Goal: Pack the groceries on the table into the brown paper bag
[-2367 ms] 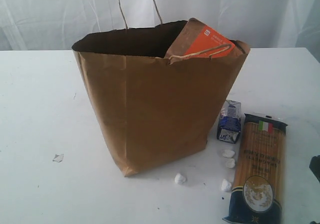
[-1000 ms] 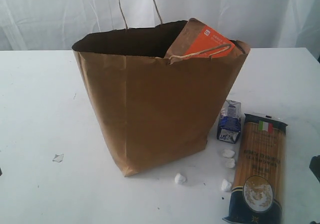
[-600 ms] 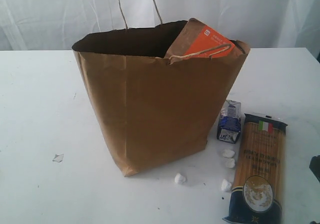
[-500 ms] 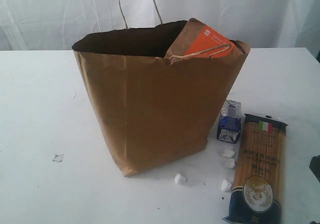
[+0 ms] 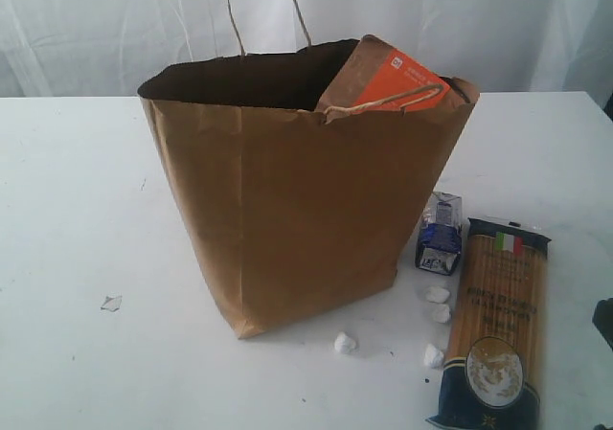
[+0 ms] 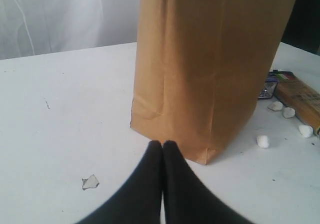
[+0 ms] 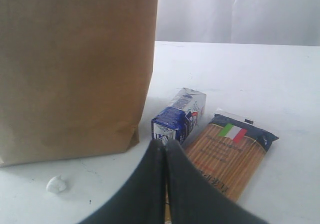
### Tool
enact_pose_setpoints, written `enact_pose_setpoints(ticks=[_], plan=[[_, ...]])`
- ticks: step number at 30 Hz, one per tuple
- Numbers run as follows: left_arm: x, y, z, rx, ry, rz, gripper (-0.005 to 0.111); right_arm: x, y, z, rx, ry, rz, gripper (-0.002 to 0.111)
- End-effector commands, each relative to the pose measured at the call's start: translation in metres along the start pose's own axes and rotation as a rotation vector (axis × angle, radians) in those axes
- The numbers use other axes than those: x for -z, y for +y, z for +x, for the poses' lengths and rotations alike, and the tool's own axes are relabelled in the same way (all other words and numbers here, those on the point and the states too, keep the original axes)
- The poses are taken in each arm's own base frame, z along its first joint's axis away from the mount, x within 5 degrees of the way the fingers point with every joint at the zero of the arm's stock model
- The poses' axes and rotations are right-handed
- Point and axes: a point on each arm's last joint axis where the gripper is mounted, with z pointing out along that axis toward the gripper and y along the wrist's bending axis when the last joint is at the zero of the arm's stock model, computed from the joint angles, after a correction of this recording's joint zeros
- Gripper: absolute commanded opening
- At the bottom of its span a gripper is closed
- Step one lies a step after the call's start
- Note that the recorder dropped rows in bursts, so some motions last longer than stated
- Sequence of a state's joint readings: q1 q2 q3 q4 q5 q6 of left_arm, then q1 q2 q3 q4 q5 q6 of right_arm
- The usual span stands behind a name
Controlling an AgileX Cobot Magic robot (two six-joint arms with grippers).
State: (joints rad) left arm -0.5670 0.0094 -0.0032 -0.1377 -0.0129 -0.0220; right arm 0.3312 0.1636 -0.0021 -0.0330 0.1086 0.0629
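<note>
My left end effector [image 6: 162,144] and right end effector [image 7: 166,143] pressed together, empty; I may tip the tall kraft-brown paper bag [image 5: 297,210] inserting the long spaghetti pack [image 5: 493,329].

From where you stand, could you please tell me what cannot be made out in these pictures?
Inside of the large kraft-brown paper bag: dark in the exterior view, walled off in both wrist views; only the brown pouch with orange label shows.
Long spaghetti pack: cut by the picture edge in the left wrist view; near end covered by the shut right gripper in the right wrist view.
Small blue-white carton: print too small to read.
</note>
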Motion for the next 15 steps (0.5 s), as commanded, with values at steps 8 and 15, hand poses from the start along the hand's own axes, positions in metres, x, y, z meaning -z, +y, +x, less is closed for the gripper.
enact_pose_setpoints(ticks=[8,15], plan=[[0.0005,-0.0007,0.004,-0.001,0.031,0.01,0.0,0.0002,-0.0005,0.0006,-0.004,-0.001,0.006,0.0],[0.0005,0.0018,0.0037,0.005,0.027,-0.033,0.0,0.0002,-0.0005,0.0006,-0.004,-0.001,0.006,0.0]])
